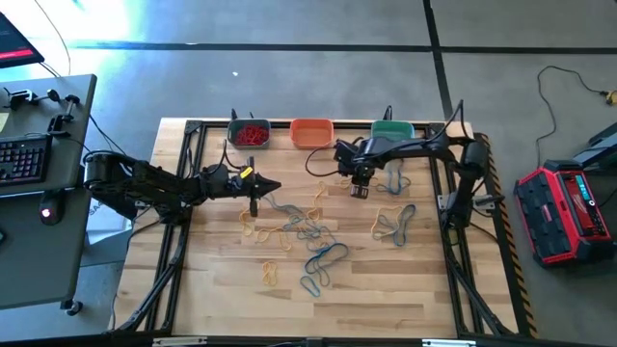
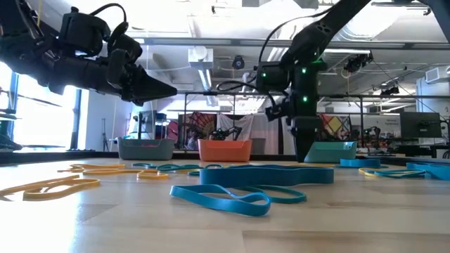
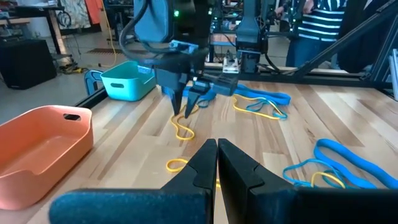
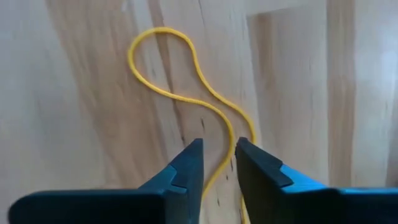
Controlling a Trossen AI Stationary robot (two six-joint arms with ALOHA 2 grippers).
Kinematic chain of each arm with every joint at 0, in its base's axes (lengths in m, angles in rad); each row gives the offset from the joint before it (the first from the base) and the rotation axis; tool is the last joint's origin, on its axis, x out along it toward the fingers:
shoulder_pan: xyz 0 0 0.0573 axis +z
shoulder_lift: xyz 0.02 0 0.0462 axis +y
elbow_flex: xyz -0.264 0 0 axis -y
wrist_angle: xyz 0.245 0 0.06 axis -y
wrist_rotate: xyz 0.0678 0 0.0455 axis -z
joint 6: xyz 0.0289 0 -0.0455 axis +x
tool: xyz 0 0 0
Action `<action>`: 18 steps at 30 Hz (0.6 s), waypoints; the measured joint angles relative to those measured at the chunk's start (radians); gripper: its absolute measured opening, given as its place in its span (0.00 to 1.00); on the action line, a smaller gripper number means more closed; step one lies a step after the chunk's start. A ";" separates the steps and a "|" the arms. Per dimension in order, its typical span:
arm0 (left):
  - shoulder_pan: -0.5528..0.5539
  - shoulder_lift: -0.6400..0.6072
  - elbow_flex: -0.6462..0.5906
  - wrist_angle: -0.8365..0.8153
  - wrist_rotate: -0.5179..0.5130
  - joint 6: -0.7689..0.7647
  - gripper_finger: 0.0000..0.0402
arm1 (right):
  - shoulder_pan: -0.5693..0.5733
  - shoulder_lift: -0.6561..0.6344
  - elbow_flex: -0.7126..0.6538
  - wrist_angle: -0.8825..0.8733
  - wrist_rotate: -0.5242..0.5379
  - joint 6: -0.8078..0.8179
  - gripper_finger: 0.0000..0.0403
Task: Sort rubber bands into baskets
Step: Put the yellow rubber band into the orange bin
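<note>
A wooden table (image 1: 405, 289) fills the middle of the high view, framed by black rails. Two dark arms reach over it from the left and right edges.

Three baskets sit in a row along the far edge. The grey basket (image 1: 250, 133), nearest the far left corner, holds a heap of red bands (image 1: 253, 132). The orange basket (image 1: 311, 133) stands in the middle and looks empty in the left wrist view. The teal basket (image 1: 392, 131) is toward the far right corner; what lies in it cannot be seen.

Loose rubber bands (image 1: 307, 231) are scattered over the middle of the table: thin, floppy loops, blue and yellow, many tangled and overlapping. A smaller cluster (image 1: 393, 224) lies toward the right edge.

The right gripper (image 1: 360, 190) points down at the table in front of the orange and teal baskets. Its fingers are slightly apart, straddling a thin yellow band (image 4: 186, 87) that lies flat on the wood in a long bent loop.

The left gripper (image 1: 254, 201) hovers above the table, in front of the grey basket, its fingers clenched together on nothing.
</note>
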 joint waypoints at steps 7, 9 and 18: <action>-0.002 0.000 0.000 -0.001 0.001 -0.026 0.02 | 0.000 0.015 0.000 0.003 0.076 -0.009 0.40; -0.002 0.000 0.000 -0.001 0.001 -0.026 0.02 | -0.007 0.015 0.000 0.003 0.083 -0.027 0.44; -0.001 0.000 0.000 -0.002 0.001 -0.026 0.02 | -0.068 0.044 0.005 0.010 -0.056 -0.061 0.33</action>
